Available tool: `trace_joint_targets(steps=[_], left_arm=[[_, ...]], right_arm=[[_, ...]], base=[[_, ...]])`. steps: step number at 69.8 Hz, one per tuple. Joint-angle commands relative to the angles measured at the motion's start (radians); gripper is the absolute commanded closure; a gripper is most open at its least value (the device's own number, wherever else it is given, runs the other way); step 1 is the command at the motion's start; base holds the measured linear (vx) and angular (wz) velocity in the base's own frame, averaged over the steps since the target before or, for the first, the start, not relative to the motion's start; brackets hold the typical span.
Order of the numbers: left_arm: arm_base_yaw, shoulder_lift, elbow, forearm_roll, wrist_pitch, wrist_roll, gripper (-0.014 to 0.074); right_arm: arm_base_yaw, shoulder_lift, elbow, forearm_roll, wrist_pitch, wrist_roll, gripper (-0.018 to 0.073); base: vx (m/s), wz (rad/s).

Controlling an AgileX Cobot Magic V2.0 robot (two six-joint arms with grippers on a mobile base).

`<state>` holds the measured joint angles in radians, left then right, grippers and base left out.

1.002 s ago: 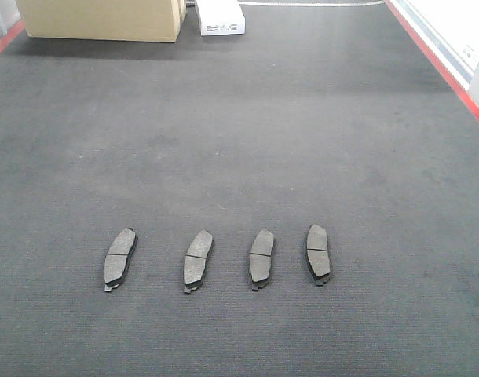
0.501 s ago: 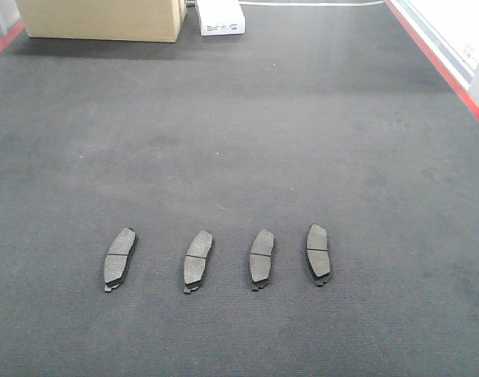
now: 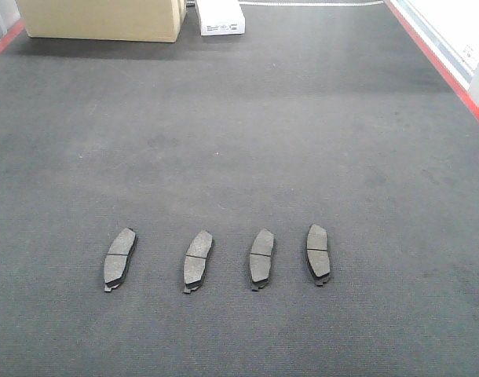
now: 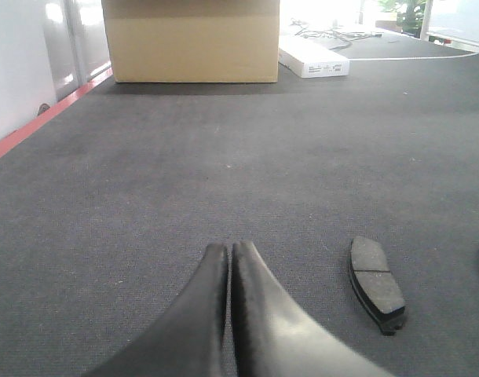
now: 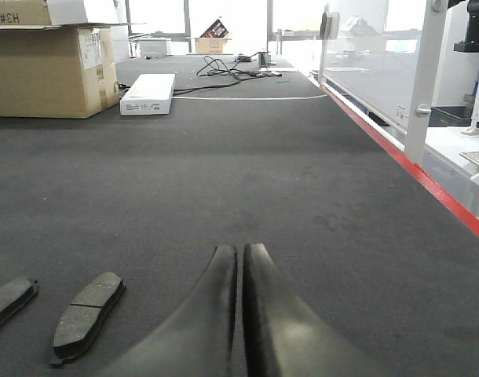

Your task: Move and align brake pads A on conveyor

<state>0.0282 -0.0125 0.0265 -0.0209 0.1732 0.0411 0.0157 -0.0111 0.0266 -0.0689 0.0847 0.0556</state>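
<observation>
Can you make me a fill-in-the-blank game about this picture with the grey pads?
1. There are ____ brake pads lying on the conveyor.
2. The pads sit in a row, side by side and not ____ each other.
3. The left gripper has its fingers ____, holding nothing.
4. At the far end of the belt a white box lies next to a big ____ box.

Missing words: four; touching; shut; cardboard

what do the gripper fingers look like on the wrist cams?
Left gripper and right gripper look alike: two glossy black fingers each, smooth, broad at the base and curving to narrow rounded tips. No markings, cables or pads visible; the arms themselves are out of frame.
</observation>
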Motion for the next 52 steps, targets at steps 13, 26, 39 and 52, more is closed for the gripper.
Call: trace_joint_targets(steps=[13,26,39,52], left_arm=[[-0.001,-0.014,-0.019,-0.003,-0.076,-0.001,0.0602],[-0.001,-0.014,-0.019,-0.003,-0.076,-0.001,0.0602],[-0.001,-0.014,-0.019,-0.003,-0.076,-0.001,0.0602],[-0.001,-0.014,-0.019,-0.003,-0.076,-0.001,0.0602]], right_arm=[[-0.006,-0.013,0.019,-0.012,-0.069,0.003,0.0553],[-0.006,-0.013,0.019,-0.012,-0.069,0.003,0.0553],[-0.006,-0.013,0.019,-0.012,-0.07,0.003,0.0553],[-0.006,-0.013,0.019,-0.012,-0.07,0.003,0.0553]], base=[[0.0,0.0],[0.0,0.0],[0.0,0.0],[0.0,0.0]])
